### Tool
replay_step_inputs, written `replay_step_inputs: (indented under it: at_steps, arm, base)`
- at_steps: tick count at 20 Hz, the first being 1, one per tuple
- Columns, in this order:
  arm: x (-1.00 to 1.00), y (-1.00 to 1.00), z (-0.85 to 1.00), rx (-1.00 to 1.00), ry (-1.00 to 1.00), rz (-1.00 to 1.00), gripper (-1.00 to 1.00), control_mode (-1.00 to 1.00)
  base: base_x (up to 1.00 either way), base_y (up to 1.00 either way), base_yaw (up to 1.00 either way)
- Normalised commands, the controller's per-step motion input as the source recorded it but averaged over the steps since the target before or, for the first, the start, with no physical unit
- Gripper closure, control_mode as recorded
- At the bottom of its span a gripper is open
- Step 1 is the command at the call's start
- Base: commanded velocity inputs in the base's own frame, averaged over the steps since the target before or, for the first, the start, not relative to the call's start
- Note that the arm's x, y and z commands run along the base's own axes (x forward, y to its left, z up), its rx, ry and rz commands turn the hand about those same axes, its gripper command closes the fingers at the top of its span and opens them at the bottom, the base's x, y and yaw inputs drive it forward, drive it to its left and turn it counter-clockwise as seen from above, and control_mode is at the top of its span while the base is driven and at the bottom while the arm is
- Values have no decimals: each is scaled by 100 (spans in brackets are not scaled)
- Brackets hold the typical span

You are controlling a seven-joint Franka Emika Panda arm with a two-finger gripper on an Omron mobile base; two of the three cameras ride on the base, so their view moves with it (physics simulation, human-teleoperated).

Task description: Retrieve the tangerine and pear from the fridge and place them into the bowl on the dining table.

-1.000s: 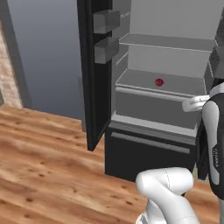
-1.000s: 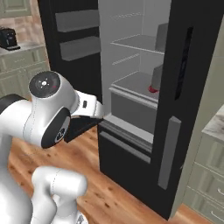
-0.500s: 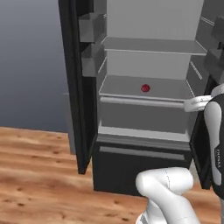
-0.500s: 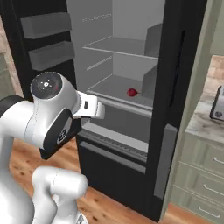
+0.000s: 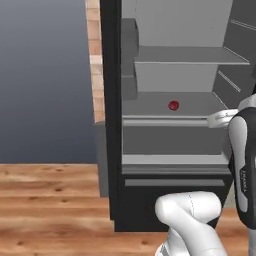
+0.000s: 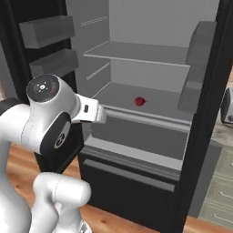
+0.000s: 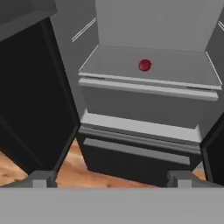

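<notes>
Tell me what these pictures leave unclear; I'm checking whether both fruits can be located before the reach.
- Tangerine: I cannot locate it; the pear alone is seen on the fridge shelf.
- Upper shelves: cut off by the top edge in the hand view.
- Gripper: fingertips barely clear the bottom edge, standing wide apart.
- Bottom drawer: closed, contents hidden.

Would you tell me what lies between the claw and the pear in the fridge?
In the hand view, the raised front lip of the shelf, then bare shelf, separate the open claw from the pear.

The fridge (image 5: pixel 175 125) top — cut off by every view's edge.
</notes>
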Motion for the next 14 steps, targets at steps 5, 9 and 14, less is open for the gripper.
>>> replay_step_inputs:
  at_steps: [5, 9, 14]
  arm:
    - [0, 0, 0, 0, 0, 0, -100, 100]
    - [0, 0, 0, 0, 0, 0, -100, 100]
    - [0, 0, 0, 0, 0, 0, -100, 100]
  base:
    - [28, -16, -23]
    - [47, 0, -18]
    - [87, 2, -12]
